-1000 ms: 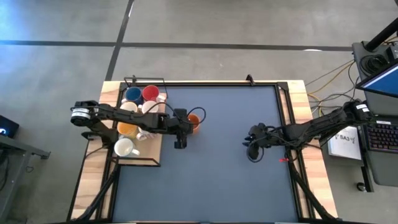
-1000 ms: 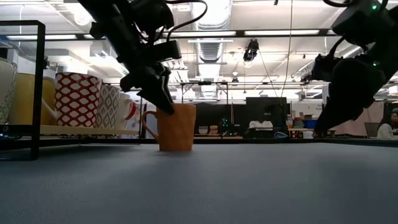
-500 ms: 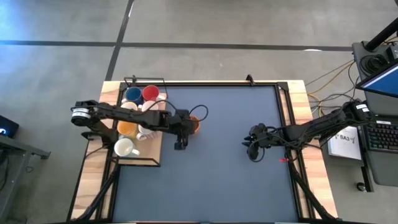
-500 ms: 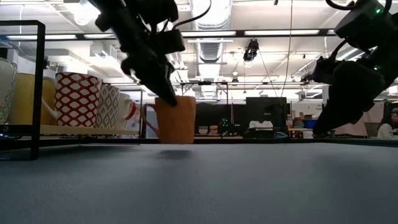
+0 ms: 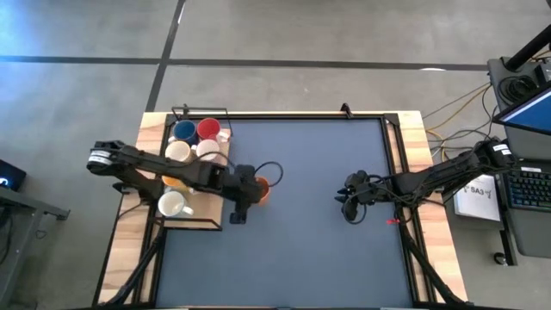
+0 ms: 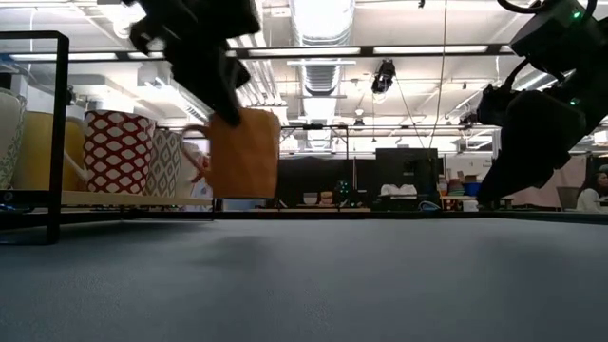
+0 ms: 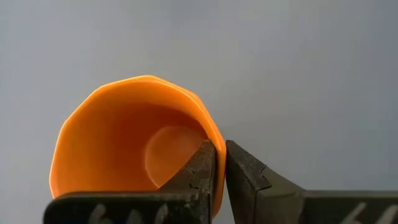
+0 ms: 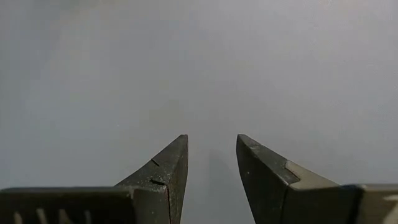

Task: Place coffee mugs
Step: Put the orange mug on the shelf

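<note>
Dark blue mat [image 5: 310, 215] covers my table, wood edging [image 5: 129, 232] on both sides, grey concrete floor around it; low view looks into an open office with ceiling lights. Landmark for everything: the black wire rack [image 5: 194, 220] at the mat's left edge.

Inside the rack I count a blue mug [image 5: 183, 132] and a red mug [image 5: 207, 129] at the far end, a cream mug [image 5: 177, 151] and a white one [image 5: 207, 149] just in front of them, and another white mug [image 5: 173, 204] at the near end with its handle pointing right. A second orange mug [image 5: 175, 181] in the rack is mostly hidden under my left arm. Low view shows a red-patterned mug [image 6: 119, 150] and a grey-patterned one [image 6: 167, 161] side by side on the rack shelf; I can't match them to the top-down view.

My left gripper [image 5: 244, 189] is just right of the rack, over the mat. Its jaws are clamped on the rim of the orange mug [image 5: 258, 186]; wrist view shows one finger inside the cup [image 7: 134, 140] and one outside, wall pinched between. In the low view the orange mug [image 6: 243, 152] hangs clear of the mat, tilted a little, handle toward the rack.

My right gripper [image 5: 348, 205] is well right of the rack, over the right half of the mat, holding nothing. Wrist view shows its fingers [image 8: 166, 168] apart, only bare mat between them.

Right of the table: a laptop [image 5: 525, 116], keyboard [image 5: 527, 189] and cables.
</note>
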Robot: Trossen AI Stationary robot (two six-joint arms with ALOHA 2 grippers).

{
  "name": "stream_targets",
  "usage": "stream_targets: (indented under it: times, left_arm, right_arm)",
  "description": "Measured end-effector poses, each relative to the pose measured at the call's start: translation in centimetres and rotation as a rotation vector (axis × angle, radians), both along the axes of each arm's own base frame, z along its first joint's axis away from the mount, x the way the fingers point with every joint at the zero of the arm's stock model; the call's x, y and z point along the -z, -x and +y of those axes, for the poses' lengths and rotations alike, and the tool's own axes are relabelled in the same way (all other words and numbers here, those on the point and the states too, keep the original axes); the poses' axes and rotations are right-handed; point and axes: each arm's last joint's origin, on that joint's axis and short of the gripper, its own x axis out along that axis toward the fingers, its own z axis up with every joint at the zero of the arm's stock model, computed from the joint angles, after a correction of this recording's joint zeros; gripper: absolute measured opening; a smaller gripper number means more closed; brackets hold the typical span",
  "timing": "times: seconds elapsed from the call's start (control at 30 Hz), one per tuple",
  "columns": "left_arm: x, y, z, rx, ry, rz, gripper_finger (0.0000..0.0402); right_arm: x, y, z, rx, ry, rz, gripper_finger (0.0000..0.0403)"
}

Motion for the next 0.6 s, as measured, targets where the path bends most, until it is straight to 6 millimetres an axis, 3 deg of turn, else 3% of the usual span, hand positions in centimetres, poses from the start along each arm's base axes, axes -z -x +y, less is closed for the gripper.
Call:
stream_targets:
  times: [0.27, 0.6]
  left_arm:
    - [-1.7, 3.5, -2.6, 0.043, 0.009, 0.077, 0.0007]
    - [-4.1, 7.9, -2.6, 0.041, 0.024, 0.119, 0.0007]
  right_arm:
    - [0.0, 0.0, 0.0, 0.000, 0.000, 0.000, 0.0125]
    - [0.0, 0.0, 0.0, 0.000, 0.000, 0.000, 0.0125]
